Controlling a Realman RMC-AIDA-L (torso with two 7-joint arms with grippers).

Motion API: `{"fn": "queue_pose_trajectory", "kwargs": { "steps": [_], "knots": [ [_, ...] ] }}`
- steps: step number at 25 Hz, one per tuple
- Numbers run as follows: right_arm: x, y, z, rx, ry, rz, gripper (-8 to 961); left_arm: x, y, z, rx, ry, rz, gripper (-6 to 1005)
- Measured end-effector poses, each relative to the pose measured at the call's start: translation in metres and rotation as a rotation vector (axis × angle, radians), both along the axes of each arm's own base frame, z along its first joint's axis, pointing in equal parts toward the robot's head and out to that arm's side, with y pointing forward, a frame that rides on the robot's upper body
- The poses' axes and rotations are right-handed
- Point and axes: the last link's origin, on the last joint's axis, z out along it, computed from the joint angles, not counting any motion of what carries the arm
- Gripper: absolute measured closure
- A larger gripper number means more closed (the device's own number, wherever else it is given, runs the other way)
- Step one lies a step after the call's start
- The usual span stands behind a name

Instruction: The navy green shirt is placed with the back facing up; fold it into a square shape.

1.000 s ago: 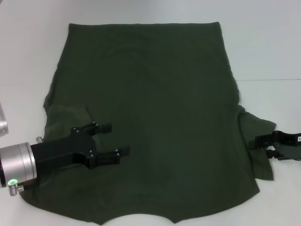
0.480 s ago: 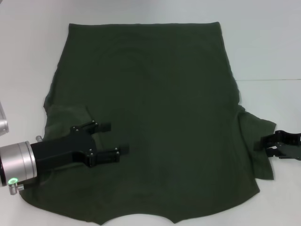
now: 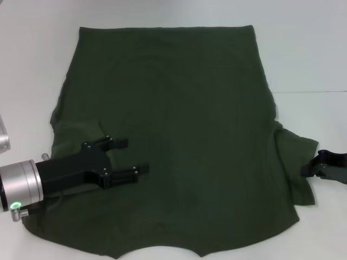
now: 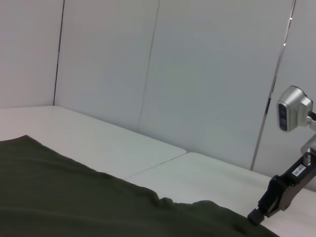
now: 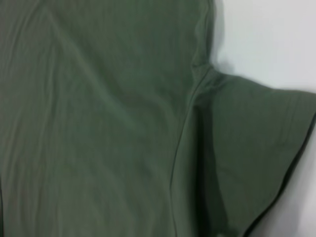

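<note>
The navy green shirt (image 3: 179, 119) lies flat on the white table (image 3: 309, 59), hem at the far side and neckline at the near edge. In the head view my left gripper (image 3: 132, 156) hovers open over the shirt's near-left part, beside the left sleeve (image 3: 76, 135), which is folded inward. Nothing is between its fingers. My right gripper (image 3: 308, 166) is nearly closed at the table's right side, at the outer edge of the spread right sleeve (image 3: 295, 157). The right wrist view shows that sleeve (image 5: 247, 148) and its seam. In the left wrist view the right gripper (image 4: 256, 213) sits at the shirt's edge.
Bare white table surrounds the shirt on the left, far and right sides. White panel walls (image 4: 148, 74) stand behind the table. The right arm's wrist camera (image 4: 291, 108) shows above its gripper.
My right gripper has closed further at the right sleeve's edge. The left gripper has shifted slightly away from the near edge. The shirt has not moved.
</note>
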Motion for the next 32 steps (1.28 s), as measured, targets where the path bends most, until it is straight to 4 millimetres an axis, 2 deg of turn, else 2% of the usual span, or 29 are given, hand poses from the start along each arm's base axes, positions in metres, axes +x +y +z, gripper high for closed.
{"fn": "queue_pose_trajectory", "kwargs": {
  "steps": [7, 21, 28, 32],
  "knots": [
    [0.003, 0.003, 0.008, 0.022, -0.026, 0.015, 954, 0.000, 0.002, 0.000, 0.005, 0.005, 0.004, 66],
    [0.012, 0.016, 0.085, 0.152, -0.181, 0.140, 953, 0.000, 0.002, 0.000, -0.002, -0.005, 0.014, 65],
    [-0.004, 0.029, 0.097, 0.181, -0.237, 0.275, 952, 0.001, 0.002, 0.001, -0.007, -0.012, 0.022, 66],
    [-0.027, 0.042, 0.089, 0.165, -0.237, 0.357, 951, 0.001, 0.002, 0.002, -0.009, -0.018, 0.025, 66]
  ]
}}
